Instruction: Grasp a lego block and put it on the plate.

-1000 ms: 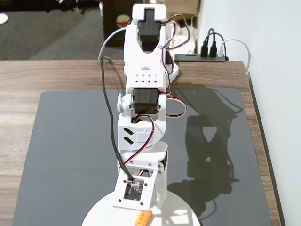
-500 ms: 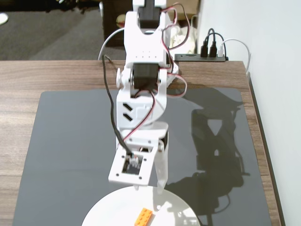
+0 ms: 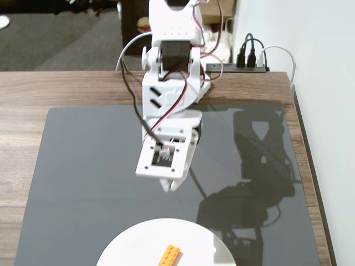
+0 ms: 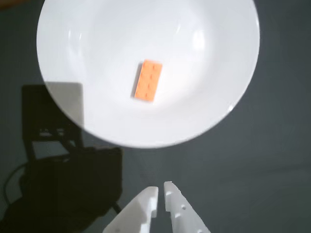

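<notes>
The orange lego block (image 4: 148, 80) lies flat near the middle of the white plate (image 4: 209, 111) in the wrist view. The fixed view shows the lego block (image 3: 170, 256) on the plate (image 3: 133, 246) at the bottom edge. My white gripper (image 3: 168, 187) hangs above the dark mat, well back from the plate and clear of the block. In the wrist view the gripper (image 4: 161, 187) shows at the bottom edge, its two fingers nearly touching with nothing between them.
A dark grey mat (image 3: 83, 166) covers most of the wooden table (image 3: 22, 88). A black power strip with plugs (image 3: 238, 65) sits at the back right beside a white wall. The arm's shadow (image 3: 249, 188) falls on the mat's right side.
The arm has pulled up and back from the plate over the last second. The gripper closed after leaving the block, which stays still on the plate.
</notes>
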### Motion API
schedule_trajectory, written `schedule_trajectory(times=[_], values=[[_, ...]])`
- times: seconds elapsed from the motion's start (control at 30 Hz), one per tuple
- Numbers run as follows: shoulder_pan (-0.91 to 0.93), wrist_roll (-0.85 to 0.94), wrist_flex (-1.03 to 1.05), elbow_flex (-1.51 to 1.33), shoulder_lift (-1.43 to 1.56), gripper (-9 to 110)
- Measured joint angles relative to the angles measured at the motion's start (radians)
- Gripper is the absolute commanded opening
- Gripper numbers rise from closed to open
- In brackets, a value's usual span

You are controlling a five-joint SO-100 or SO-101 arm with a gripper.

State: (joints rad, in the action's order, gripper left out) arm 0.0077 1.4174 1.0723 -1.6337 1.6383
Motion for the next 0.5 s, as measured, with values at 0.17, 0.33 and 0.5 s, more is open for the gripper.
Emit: schedule_trajectory(times=[0.17, 0.33, 0.5], values=[[-0.015, -0.006, -0.002, -0.16, 0.155, 1], [-0.043, 0.009, 0.017, -0.308, 0.314, 1], [-0.071, 0.017, 0.035, -0.451, 0.449, 1]])
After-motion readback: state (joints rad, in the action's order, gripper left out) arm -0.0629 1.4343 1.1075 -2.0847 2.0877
